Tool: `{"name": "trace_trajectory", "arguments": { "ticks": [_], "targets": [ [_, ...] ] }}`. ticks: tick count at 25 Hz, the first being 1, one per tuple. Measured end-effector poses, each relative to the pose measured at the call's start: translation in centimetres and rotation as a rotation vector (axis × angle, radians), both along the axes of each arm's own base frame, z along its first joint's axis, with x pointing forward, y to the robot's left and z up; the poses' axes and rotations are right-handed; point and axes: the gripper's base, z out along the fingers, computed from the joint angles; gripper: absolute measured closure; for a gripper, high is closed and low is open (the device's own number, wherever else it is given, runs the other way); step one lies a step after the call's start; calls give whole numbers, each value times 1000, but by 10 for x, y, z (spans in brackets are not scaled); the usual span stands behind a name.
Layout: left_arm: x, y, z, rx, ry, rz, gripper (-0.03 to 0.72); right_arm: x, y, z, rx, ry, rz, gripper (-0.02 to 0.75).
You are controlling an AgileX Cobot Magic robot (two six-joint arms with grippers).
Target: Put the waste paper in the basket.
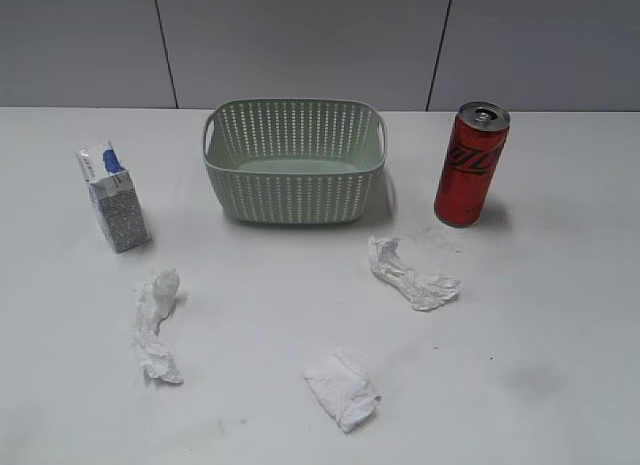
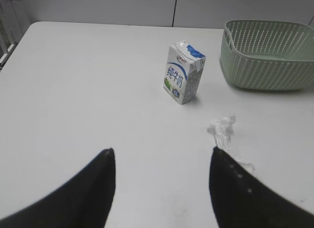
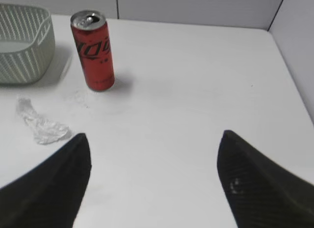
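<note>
clearly no wad is in the basket yet; it stands empty at the back of the white table, between a small milk carton on the left and a red drink can on the right. the waste paper lies in front of it in three pieces: the left wad, the middle wad and the right wad, all well apart from each other.

the left gripper is partly open and holds nothing, and the right gripper is wide open and empty too; neither appears in the exterior view, so i judge both arms are far back from the work.

the step in hand seems to be the first pick. the left arm has the left wad just ahead of its right finger, so it should shift a little to that side, come down over the thick part and close softly. the right arm must move toward the basket side for the right wad, and keep away from the can, which is tall and could tip easily.

the paper is thin, crumpled tissue, two pieces long and one more square, so it will squash and perhaps trail. the basket is pale green plastic with slotted walls and rounded corners.
</note>
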Motion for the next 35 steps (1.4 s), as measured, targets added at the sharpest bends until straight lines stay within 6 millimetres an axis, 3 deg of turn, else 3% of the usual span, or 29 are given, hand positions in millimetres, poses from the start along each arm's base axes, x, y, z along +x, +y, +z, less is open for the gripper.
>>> {"name": "trace_trajectory", "arguments": {
  "ticks": [8, 12, 15, 18, 28, 35],
  "targets": [
    [0, 0, 0, -1, 0, 0, 226, 54, 9, 4, 3, 177, 167, 113],
    [0, 0, 0, -1, 0, 0, 66, 82, 12, -1, 4, 273, 224, 119],
    [0, 0, 0, -1, 0, -1, 11, 100, 22, -8, -2, 336, 289, 126],
    [0, 0, 0, -1, 0, -1, -1, 115, 42, -17, -19, 388, 384, 132],
    [0, 0, 0, -1, 0, -1, 3, 149, 144, -67, -134, 518, 609, 141],
    [0, 0, 0, -1, 0, -1, 27, 189, 184, -104, -211, 606, 581, 143]
  ]
}}
